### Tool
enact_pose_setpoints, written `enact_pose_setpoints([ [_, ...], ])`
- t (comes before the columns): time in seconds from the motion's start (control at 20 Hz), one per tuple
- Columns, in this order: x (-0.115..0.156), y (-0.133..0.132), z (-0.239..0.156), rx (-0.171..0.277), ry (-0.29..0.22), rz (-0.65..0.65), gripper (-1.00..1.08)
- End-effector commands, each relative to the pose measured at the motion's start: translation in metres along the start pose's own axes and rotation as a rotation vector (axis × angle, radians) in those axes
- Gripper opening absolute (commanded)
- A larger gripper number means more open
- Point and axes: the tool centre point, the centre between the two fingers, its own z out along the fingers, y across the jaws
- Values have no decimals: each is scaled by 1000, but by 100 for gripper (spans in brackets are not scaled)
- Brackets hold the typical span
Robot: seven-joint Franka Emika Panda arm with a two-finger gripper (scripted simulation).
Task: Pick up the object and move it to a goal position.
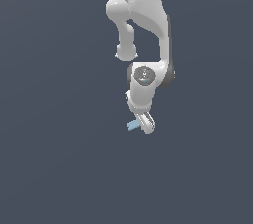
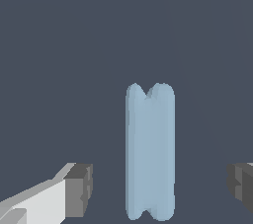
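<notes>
One light-blue object [image 2: 149,151], a flat smooth bar notched at both ends, is straddled untouched by the spread gripper [image 2: 160,186].

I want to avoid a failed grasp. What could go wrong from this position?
1. In the wrist view the light-blue bar lies between the open fingers but apart from both, and nearer one; closing may push it sideways.
2. In the exterior view the gripper hides most of the bar, so its seating is hard to check.
</notes>
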Motion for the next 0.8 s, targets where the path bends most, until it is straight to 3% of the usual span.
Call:
enact_pose_setpoints([
  [0.0, 0, 1, 9, -1, 0, 1, 100],
  [0.55, 0, 0, 43, -1, 0, 4, 100],
  [0.6, 0, 0, 43, -1, 0, 4, -100],
  [0.75, 0, 0, 43, -1, 0, 4, -100],
])
